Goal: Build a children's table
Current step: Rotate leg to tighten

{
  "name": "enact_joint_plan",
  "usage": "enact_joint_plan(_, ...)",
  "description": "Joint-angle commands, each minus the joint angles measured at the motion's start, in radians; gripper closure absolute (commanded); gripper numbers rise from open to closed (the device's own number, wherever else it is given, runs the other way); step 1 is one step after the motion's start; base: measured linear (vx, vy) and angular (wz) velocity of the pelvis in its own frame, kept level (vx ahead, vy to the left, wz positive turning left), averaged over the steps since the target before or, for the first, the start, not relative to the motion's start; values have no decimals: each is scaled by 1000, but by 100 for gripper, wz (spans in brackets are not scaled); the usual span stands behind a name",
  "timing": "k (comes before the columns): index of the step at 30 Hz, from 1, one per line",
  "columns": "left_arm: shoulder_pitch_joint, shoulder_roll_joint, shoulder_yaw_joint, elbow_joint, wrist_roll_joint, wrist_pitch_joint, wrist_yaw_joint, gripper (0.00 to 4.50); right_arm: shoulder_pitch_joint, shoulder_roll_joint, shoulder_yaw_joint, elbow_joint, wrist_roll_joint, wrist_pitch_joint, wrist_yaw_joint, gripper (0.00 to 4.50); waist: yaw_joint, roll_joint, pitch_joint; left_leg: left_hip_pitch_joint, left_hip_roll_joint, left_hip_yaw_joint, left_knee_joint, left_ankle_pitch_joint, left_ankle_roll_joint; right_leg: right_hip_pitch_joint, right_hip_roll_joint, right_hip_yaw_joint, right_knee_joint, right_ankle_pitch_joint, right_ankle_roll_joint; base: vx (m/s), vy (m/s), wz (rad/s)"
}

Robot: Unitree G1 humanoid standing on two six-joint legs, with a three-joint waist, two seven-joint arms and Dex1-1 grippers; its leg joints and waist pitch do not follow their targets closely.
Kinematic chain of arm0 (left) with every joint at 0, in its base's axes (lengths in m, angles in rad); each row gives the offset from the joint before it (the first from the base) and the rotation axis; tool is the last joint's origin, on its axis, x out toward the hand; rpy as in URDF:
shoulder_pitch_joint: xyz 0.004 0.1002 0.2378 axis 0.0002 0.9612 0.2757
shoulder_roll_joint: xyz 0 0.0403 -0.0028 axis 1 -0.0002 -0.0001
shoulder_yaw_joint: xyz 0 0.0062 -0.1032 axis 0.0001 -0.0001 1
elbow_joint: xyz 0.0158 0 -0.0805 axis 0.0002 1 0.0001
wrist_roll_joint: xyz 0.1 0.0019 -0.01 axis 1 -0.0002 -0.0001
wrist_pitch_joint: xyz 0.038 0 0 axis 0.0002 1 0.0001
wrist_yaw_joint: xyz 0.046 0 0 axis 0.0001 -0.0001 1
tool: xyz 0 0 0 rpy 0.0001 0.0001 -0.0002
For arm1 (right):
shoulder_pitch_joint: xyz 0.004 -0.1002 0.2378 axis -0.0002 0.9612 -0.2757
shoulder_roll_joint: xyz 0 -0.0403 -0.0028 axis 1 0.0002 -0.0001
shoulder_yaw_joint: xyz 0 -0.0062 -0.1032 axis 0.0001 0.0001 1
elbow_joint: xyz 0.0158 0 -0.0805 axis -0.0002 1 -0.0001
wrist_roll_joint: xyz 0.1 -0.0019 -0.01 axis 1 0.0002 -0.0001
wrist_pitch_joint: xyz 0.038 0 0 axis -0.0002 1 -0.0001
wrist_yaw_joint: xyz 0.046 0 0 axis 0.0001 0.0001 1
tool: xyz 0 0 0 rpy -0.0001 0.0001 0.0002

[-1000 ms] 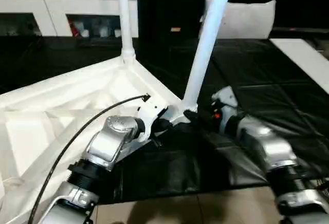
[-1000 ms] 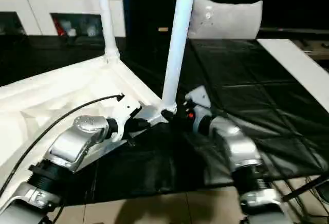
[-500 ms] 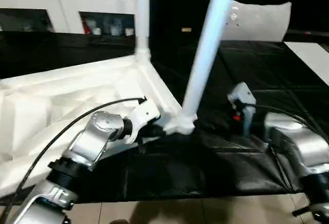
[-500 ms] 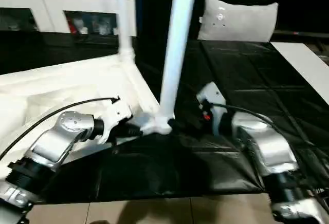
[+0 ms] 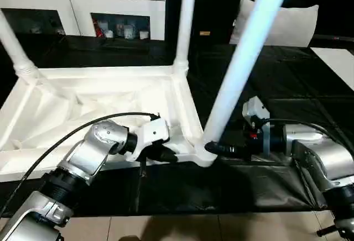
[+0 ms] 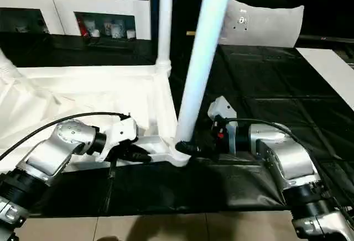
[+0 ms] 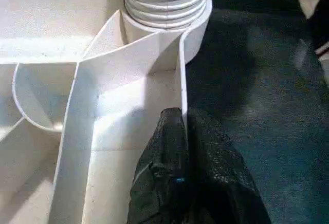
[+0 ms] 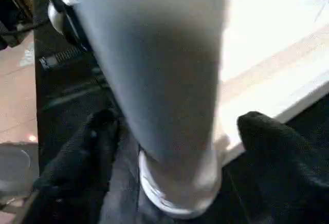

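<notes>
The children's table lies upside down on the black-covered work table, ribbed underside up, in front of the white cabinets. 3 legs show standing in corner sockets. The one in hand is the near leg, in the corner closest to you, and it leans away from the tabletop, so I judge it not fully seated.

Left claw is clamped on the tabletop's rim wall just beside that corner socket, one finger on each side of the wall. Hold that; it's your anchor against the top sliding on the work table.

Right claw straddles the foot of the near leg right at the socket, fingers spread on both sides with a gap to the leg. Not gripping.

Suggested approach:
- Close the right claw on the leg low, near the socket.
- Bring the leg upright to match the far leg before pushing; pushing on a tilted leg likely jams it.
- Press straight down along the leg axis, small twist if it binds.
- Watch the socket collar in the left wrist view for the ribbed end going flush.

The white panel beyond the leg is no obstacle.
</notes>
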Motion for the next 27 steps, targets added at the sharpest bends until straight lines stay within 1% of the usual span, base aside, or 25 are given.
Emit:
enact_joint_plan(1,-9,-8,-26,-11,-3,-23,-32,450,-32,3,19,32,-20,-15,22,95,-4,4,-66,3,43,-9,-68,-157,24,59,-76,62,-67,-250,-169,0,0,0)
enact_joint_plan(3,-10,-9,-27,-8,-2,-24,-30,450,-40,6,22,43,-23,-15,24,109,-4,7,-66,4,44,-9,-67,-153,25,58,-75,62,-66,-244,-170,0,0,0)
enact_joint_plan(5,-10,-10,-28,-6,-2,-25,-29,450,-45,6,23,48,-23,-14,28,134,-4,6,-67,4,44,-9,-67,-149,24,58,-74,62,-65,-235,-172,0,0,0)
enact_joint_plan(6,-10,-11,-28,-6,-3,-24,-29,450,-47,6,24,51,-22,-13,32,143,-3,6,-68,4,45,-9,-66,-141,26,59,-74,63,-61,-212,-177,0,0,0)
enact_joint_plan(8,-9,-13,-26,-7,-2,-23,-30,450,-50,9,23,60,-18,-12,44,148,-4,4,-69,3,44,-8,-65,-139,29,59,-74,62,-60,-199,-182,0,0,0)
enact_joint_plan(10,-8,-14,-25,-6,-2,-23,-29,450,-53,10,22,68,-16,-14,52,178,-3,5,-68,3,44,-8,-65,-143,31,60,-75,62,-61,-207,-185,0,0,0)
enact_joint_plan(13,-6,-17,-23,-5,-3,-21,-27,450,-58,11,25,78,-12,-10,68,196,-3,3,-68,2,43,-8,-65,-144,30,61,-75,62,-62,-225,-178,0,0,0)
enact_joint_plan(14,-5,-17,-22,-5,-4,-21,-27,450,-58,11,26,79,-12,-10,70,204,-3,4,-67,2,44,-8,-65,-145,31,60,-75,62,-63,-232,-175,0,0,0)
enact_joint_plan(17,-1,-19,-19,-8,-11,-12,-28,450,-58,16,24,82,3,4,88,238,-3,5,-68,3,44,-8,-65,-139,31,58,-74,62,-62,-219,-180,0,0,0)
enact_joint_plan(18,1,-20,-18,-11,-14,-7,-29,450,-57,18,23,82,8,9,93,238,-3,3,-69,3,44,-8,-64,-136,32,59,-74,62,-60,-214,-182,0,0,0)
enact_joint_plan(20,3,-21,-18,-12,-16,-4,-29,450,-58,20,21,84,9,10,97,249,-3,3,-69,3,44,-7,-63,-132,33,60,-74,62,-60,-212,-183,0,0,0)
enact_joint_plan(22,9,-21,-18,-20,-19,2,-30,450,-58,20,22,86,9,13,107,251,-2,5,-69,3,43,-8,-63,-131,32,60,-74,62,-59,-209,-184,0,0,0)
enact_joint_plan(24,12,-23,-18,-24,-20,7,-28,450,-58,21,21,86,8,17,111,253,-3,5,-69,3,44,-8,-63,-134,32,60,-74,62,-59,-209,-185,0,0,0)
enact_joint_plan(26,15,-31,-11,-34,-29,30,-18,450,-54,24,13,83,14,28,102,254,-3,5,-69,2,43,-7,-63,-133,31,61,-74,62,-59,-207,-187,0,0,0)
enact_joint_plan(27,17,-45,1,-44,-42,58,-1,450,-49,30,0,80,20,37,82,254,-2,6,-69,4,43,-8,-63,-133,31,60,-74,62,-59,-209,-188,0,0,0)
